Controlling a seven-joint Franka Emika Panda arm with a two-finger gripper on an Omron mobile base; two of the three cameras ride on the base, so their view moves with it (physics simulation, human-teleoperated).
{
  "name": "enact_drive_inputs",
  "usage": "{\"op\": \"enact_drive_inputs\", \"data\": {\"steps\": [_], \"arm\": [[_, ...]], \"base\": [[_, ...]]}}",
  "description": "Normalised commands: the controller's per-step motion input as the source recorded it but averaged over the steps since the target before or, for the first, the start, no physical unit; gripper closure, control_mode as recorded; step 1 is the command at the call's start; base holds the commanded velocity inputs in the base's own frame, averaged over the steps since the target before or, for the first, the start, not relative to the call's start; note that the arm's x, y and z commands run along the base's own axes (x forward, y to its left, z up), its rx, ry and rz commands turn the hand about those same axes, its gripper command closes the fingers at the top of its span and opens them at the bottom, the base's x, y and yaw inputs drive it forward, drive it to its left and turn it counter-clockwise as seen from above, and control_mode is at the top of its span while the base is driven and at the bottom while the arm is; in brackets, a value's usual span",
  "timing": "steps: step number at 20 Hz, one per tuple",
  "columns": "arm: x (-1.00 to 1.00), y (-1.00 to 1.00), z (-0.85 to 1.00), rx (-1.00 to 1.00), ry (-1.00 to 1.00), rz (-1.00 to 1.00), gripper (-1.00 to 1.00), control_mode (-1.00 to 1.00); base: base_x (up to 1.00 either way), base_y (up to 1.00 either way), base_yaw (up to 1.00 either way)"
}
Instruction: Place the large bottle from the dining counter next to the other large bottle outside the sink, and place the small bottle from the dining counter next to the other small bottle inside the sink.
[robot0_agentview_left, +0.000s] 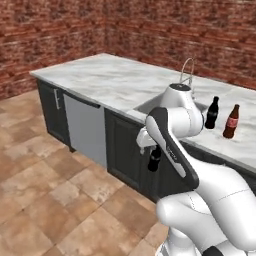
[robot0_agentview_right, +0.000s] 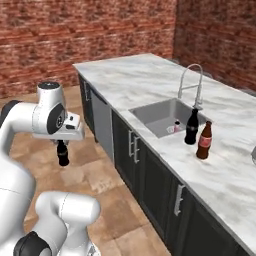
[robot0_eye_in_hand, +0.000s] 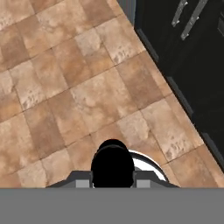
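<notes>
The jaws (robot0_agentview_right: 62, 143) are closed tight on the neck of the small bottle (robot0_agentview_right: 62, 154), a short glossy all-black bottle that hangs upright over the tiled floor (robot0_agentview_left: 45, 190), well out from the dark cabinet fronts (robot0_agentview_right: 150, 175). In the hand view the bottle's round black top (robot0_eye_in_hand: 112, 166) sits between the fingertips, with open brown stone tiles below and the cabinet edge off to one side.

Up on the marble table (robot0_agentview_right: 130, 80), veined white-grey with a long straight front edge, the rectangular grey metal sink (robot0_agentview_right: 161, 116) sits under a curved chrome faucet (robot0_agentview_right: 192, 82). One small reddish-pink bottle (robot0_agentview_right: 176, 127) lies inside the basin. Two tall bottles stand just outside its rim, close together: the all-black one (robot0_agentview_right: 191, 127) and the brown, red-labelled one (robot0_agentview_right: 203, 141). Four bottles in all. Brick walls (robot0_agentview_right: 90, 35) lie behind.
</notes>
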Motion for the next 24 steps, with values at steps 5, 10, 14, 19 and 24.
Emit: {"op": "enact_drive_inputs", "data": {"steps": [5,10,14,19,24], "arm": [[0.00,0.00,0.00,0.00,0.00,0.00,1.00,1.00],[0.00,0.00,0.00,0.00,0.00,0.00,1.00,1.00],[0.00,0.00,0.00,0.00,0.00,0.00,1.00,1.00],[0.00,0.00,0.00,0.00,0.00,0.00,1.00,1.00],[0.00,0.00,0.00,0.00,0.00,0.00,1.00,1.00]], "base": [[0.99,1.00,-0.51],[0.55,1.00,-0.44],[0.37,0.89,-0.36],[0.45,0.60,-0.46],[0.33,0.02,-0.58]]}}
